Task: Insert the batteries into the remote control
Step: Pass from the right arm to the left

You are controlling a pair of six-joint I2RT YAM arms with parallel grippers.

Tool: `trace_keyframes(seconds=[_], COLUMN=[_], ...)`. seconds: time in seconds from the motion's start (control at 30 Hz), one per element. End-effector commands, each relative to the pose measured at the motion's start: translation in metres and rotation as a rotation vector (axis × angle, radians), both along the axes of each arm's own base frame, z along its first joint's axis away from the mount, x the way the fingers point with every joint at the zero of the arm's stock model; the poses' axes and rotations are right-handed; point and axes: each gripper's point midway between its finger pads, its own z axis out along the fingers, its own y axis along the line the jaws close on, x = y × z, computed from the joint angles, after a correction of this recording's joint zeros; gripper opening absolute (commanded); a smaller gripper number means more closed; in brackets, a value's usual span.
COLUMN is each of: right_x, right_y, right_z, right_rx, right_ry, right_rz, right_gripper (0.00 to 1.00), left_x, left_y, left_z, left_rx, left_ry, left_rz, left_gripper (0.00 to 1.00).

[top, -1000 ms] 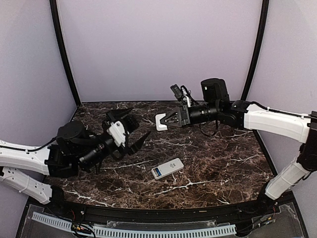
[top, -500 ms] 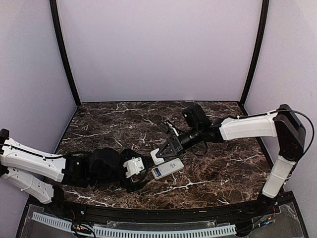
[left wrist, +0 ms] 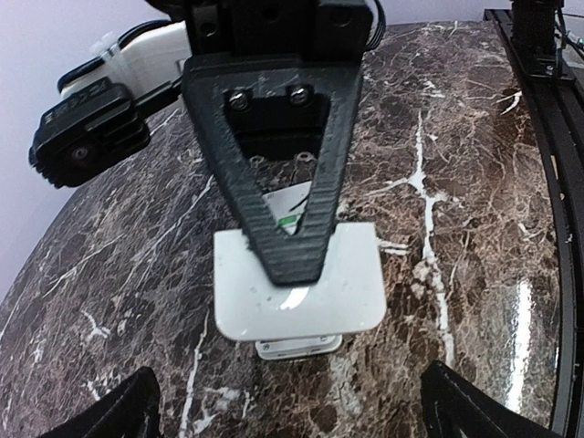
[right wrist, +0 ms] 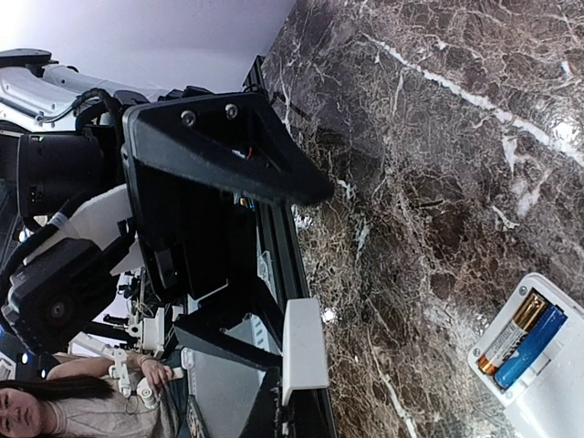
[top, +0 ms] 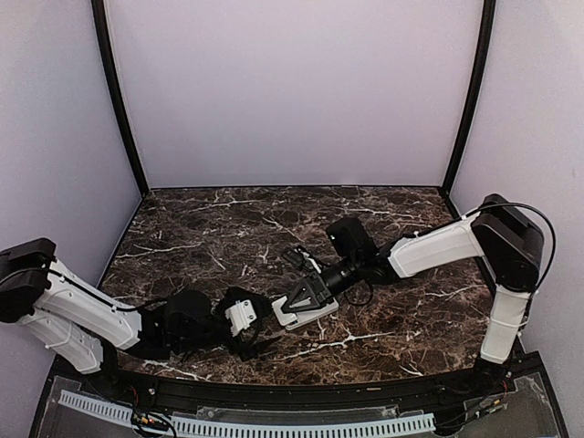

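While the left hand (left wrist: 297, 403) lay low at the bottom of the overhead view, its fingers spread wide at the lower corners of its own camera's picture and holding nothing, the remote control (right wrist: 552, 401) lay flat on the dark marbled desk (top: 201, 237) just beyond it, near the middle of the overhead view. The handset was white, and its open back compartment held both batteries (right wrist: 522, 336) side by side, one tan-gold and one blue.

In the left wrist view a flat white cover (left wrist: 351, 283) hung over the remote and hid nearly all of it, leaving one end visible under the cover's lower edge and another part above it. A black triangular finger (left wrist: 274, 155) of the right hand (top: 299, 299) crossed the cover's face. In the right wrist view that hand's fingers were closed, with the cover edge-on between them. The cover was clamped.

Farther back, the right arm (top: 429, 248) stretched in from the right of the overhead view. A dark-haired person (right wrist: 27, 415) showed at the lower left of the right wrist view.
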Motion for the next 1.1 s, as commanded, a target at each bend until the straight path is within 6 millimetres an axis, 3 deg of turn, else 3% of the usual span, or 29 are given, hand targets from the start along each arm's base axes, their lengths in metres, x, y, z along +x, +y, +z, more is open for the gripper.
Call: trace_keyframes(seconds=[0.0,0.07,0.1,0.13,0.17,0.2,0.3,0.5,0.77,1.07], right_x=[-0.004,-0.004,-0.004,-0.003,-0.003,-0.004,-0.005,-0.01,-0.014,-0.013], right_y=[0.008,0.009,0.009,0.01,0.01,0.01,0.01,0.011,0.018,0.019], right_z=[-0.006,-0.006,-0.007,-0.009,-0.011,-0.013,-0.015,-0.025,-0.035,-0.037], right_rx=[0.04,0.05,0.047,0.04,0.032,0.028,0.025,0.002,-0.005,-0.006], right_ry=[0.011,0.015,0.016,0.014,0.012,0.011,0.017,0.034,0.052,0.058], right_rz=[0.019,0.018,0.015,0.01,0.006,0.006,0.008,0.016,0.024,0.016], right_gripper=[0.0,0.0,0.0,0.0,0.0,0.0,0.0,0.0,0.0,0.0], left_x=[-0.005,-0.008,-0.011,-0.011,-0.013,-0.013,-0.011,0.0,-0.001,0.001], left_y=[-0.014,-0.017,-0.017,-0.02,-0.019,-0.02,-0.022,-0.017,-0.02,-0.023], left_z=[0.015,0.015,0.005,0.015,0.005,0.013,0.005,0.01,0.013,0.011], left_rx=[-0.144,-0.177,-0.162,-0.203,-0.186,-0.223,-0.218,-0.243,-0.268,-0.268], left_ry=[-0.057,-0.085,-0.085,-0.128,-0.129,-0.161,-0.165,-0.185,-0.153,-0.121], left_rz=[-0.062,-0.091,-0.112,-0.126,-0.139,-0.14,-0.134,-0.066,-0.072,-0.064], left_gripper=[0.99,0.98,0.97,0.97,0.96,0.96,0.95,0.95,0.94,0.76])
